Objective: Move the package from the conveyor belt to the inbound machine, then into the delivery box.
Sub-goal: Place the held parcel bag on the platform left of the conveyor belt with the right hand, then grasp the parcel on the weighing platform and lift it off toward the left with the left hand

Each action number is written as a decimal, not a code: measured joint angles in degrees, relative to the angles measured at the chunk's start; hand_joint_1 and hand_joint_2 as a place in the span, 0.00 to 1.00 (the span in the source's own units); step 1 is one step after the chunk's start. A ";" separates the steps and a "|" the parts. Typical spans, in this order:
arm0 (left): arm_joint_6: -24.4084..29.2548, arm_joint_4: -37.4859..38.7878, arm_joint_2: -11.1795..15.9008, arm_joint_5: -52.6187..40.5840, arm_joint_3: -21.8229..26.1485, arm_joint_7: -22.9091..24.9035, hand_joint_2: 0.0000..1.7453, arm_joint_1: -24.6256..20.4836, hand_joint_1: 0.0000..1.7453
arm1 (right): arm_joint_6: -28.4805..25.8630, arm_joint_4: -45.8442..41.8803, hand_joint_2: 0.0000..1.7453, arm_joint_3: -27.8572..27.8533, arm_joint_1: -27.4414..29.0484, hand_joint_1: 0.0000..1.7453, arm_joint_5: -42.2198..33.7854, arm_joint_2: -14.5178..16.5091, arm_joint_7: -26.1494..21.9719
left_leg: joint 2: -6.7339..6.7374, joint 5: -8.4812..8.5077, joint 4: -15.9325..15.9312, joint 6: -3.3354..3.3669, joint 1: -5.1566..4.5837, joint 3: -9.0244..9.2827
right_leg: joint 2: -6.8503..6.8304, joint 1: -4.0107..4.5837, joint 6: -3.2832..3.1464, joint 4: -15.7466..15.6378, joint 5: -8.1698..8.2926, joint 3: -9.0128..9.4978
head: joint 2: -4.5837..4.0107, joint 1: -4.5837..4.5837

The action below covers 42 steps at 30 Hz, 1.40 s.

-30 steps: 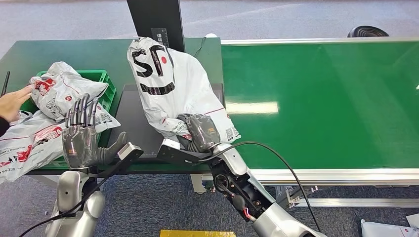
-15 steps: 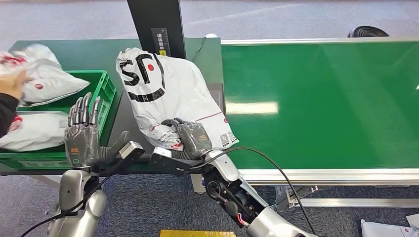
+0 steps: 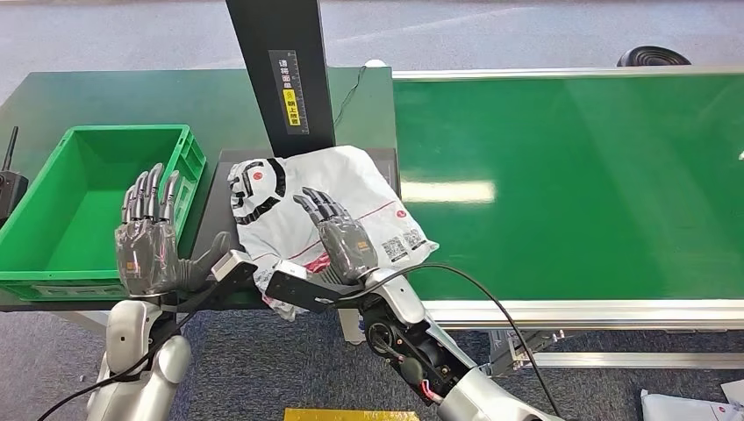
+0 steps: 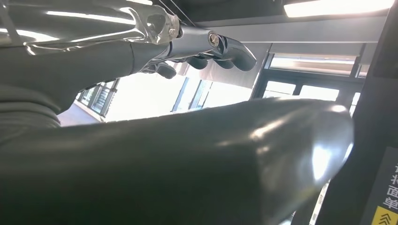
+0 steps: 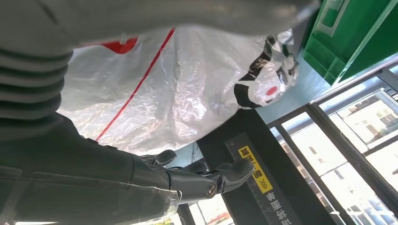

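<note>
Right hand [image 3: 338, 237] is held open, fingers spread, just above package [image 3: 351, 189] | left hand [image 3: 149, 241] is held open, empty | package is laid on inbound machine [image 3: 230, 206] plate | soft, slippery, likely light; bunched edge is best pinched

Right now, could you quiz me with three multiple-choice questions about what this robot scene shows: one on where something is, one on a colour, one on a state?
1. Where does the package lie?
A. on the dark machine plate
B. in the crate
C. on the floor

2. What colour is the crate?
A. blue
B. green
C. red

3. How is the right hand?
A. clenched on the package
B. fingers spread, open
C. holding the crate

Answers: 1 A, the white bag lies flat below the black post. 2 B, its walls are green. 3 B, the fingers are apart above the bag.
</note>
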 joint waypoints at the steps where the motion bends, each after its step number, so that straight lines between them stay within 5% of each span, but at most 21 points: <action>1: 0.03 -0.01 0.00 0.01 0.00 -0.02 0.00 0.01 0.00 | -0.10 -0.01 0.00 0.00 0.12 0.00 -0.10 -0.14 0.04 | 0.00 0.00 0.00 0.00 0.00 0.00 | 0.00 0.00 0.00 0.00 0.00 0.00 | 0.00 -0.01; 15: -1.59 3.19 -1.16 -6.41 -1.60 0.93 0.00 -1.84 0.00 | -3.47 -4.00 0.00 -4.34 1.46 0.00 0.28 -3.03 5.74 | -0.02 0.00 0.02 0.01 -0.02 0.04 | -0.01 -0.02 0.01 -0.02 0.01 0.01 | 0.00 0.00; 29: 0.60 28.77 -3.48 -3.07 -4.89 -1.37 0.00 -8.64 0.00 | -9.99 -25.67 0.00 -22.41 12.80 0.00 12.96 -11.32 10.55 | -0.05 -0.05 0.04 -0.01 -0.05 0.03 | 0.00 -0.05 0.02 -0.03 0.01 -0.02 | 0.00 -0.01; 42: 2.28 49.91 -7.98 -2.68 -6.02 -3.07 0.00 -15.90 0.00 | -8.44 -42.43 0.00 -24.80 24.38 0.00 15.98 -15.13 12.01 | -0.09 -0.06 0.03 0.00 -0.05 0.04 | -0.02 -0.05 0.03 -0.04 0.01 0.04 | 0.00 -0.01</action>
